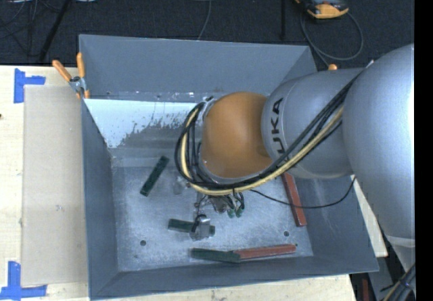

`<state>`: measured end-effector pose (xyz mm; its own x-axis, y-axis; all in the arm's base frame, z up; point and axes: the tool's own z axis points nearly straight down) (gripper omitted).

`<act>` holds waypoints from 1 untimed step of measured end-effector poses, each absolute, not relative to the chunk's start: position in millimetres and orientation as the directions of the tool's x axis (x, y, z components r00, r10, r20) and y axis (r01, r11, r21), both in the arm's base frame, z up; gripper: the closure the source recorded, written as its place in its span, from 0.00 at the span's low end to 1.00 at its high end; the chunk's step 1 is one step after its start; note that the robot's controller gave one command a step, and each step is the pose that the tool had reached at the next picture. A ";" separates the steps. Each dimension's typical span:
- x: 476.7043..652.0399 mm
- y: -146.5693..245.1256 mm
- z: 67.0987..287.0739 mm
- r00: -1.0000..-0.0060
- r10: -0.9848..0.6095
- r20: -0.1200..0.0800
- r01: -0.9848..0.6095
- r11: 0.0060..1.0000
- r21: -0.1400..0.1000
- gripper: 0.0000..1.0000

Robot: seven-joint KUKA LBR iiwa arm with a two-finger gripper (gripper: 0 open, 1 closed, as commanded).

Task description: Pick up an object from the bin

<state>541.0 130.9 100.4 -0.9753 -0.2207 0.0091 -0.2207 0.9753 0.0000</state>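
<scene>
End effector (202, 228) low over centre of bin (101, 225) floor; open or closed: cannot tell | nearest: short dark green bar (180, 225), lying flat just beside its left | judged not yet lifted | left: grasp, raise clear of bin

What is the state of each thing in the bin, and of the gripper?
gripper: down in the bin, at the short green piece's right end; grasp unclear.
short green piece: flat, mid-floor.
left green bar: flat, slanted, alone.
bottom green bar: flat, end to end with the bottom red-brown bar.
bottom red-brown bar: flat.
right red-brown bar: flat, upper end under the arm.
</scene>
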 end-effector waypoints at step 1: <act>535.2 117.4 67.2 -0.975 -0.223 0.006 -0.223 0.975 0.000 0.00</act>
<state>535.2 117.4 67.2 -0.9747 -0.2234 0.0059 -0.2234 0.9747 0.0000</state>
